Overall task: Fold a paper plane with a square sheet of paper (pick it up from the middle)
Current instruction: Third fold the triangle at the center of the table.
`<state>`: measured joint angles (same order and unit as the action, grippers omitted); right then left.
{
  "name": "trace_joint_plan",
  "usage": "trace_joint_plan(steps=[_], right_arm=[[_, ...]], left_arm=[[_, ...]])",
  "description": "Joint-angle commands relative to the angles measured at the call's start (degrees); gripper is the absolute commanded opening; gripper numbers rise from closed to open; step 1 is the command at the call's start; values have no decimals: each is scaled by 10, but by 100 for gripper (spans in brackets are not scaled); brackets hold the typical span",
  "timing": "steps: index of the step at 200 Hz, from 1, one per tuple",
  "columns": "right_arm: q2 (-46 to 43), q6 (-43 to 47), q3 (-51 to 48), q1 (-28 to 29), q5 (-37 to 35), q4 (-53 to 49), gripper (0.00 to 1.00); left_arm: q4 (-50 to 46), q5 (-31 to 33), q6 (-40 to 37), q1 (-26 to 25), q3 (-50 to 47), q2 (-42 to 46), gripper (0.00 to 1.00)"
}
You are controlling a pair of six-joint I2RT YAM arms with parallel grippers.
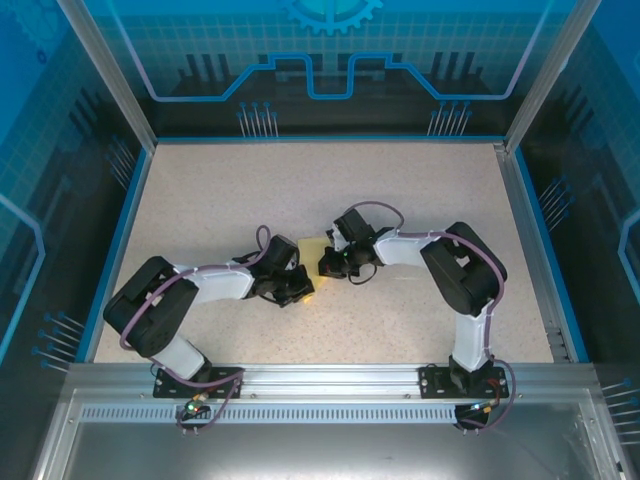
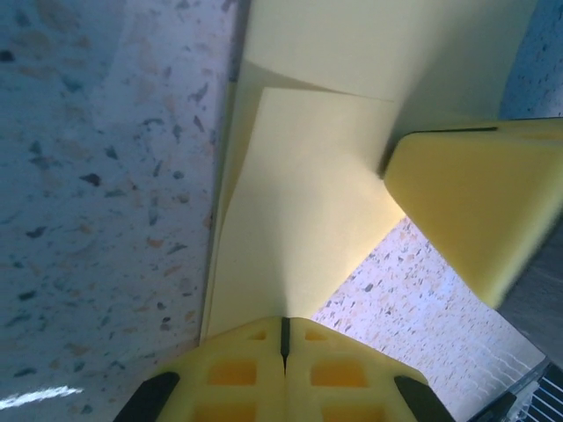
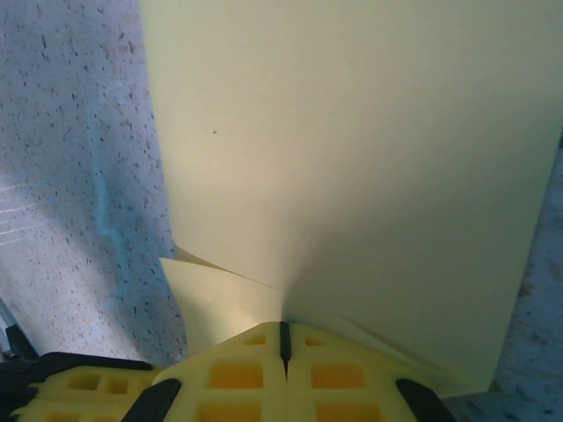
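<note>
The pale yellow square sheet of paper [image 1: 311, 256] sits mid-table between my two grippers, partly folded into overlapping layers. In the left wrist view the paper [image 2: 299, 202] runs up from my left gripper [image 2: 283, 327], whose jaws are pressed together on its edge. A yellow finger [image 2: 479, 207] of the right gripper touches the paper from the right. In the right wrist view the paper [image 3: 352, 149] spreads wide, with a folded flap [image 3: 215, 299] low on the left. My right gripper [image 3: 283, 332] is shut on its near edge. From above, the left gripper [image 1: 298, 288] and right gripper [image 1: 331, 263] meet at the paper.
The speckled beige table [image 1: 300, 190] is bounded by blue rails and glass walls [image 1: 520, 90]. Both arms bend inward toward the middle. A metal rail [image 1: 330, 378] runs along the near edge by the arm bases.
</note>
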<state>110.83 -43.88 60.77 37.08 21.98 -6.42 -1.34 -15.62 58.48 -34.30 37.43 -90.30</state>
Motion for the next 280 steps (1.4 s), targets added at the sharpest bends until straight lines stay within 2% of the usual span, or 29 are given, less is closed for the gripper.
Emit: trace_joint_plan(steps=[1,84,116,166,230,280], right_arm=[[17,4,-3,0,-10,-37,0],[24,-2,-5,-1,-14,-45,0],[29,-4,-5,-1,-15,-47,0],[39,-4,-1,-4,-27,-66,0],[46,-6,-2,-7,-34,-71,0],[45,-6,1,-7,-32,-72,0]], left_arm=[[-14,9,-13,-3,17,29,0],[18,-8,-15,-3,39,-46,0],[14,7,-17,-3,24,-58,0],[-19,-16,-36,-2,-39,-9,0],[-70,-50,-69,-3,-71,31,0],[-136,-28,-88,-5,-68,77,0]])
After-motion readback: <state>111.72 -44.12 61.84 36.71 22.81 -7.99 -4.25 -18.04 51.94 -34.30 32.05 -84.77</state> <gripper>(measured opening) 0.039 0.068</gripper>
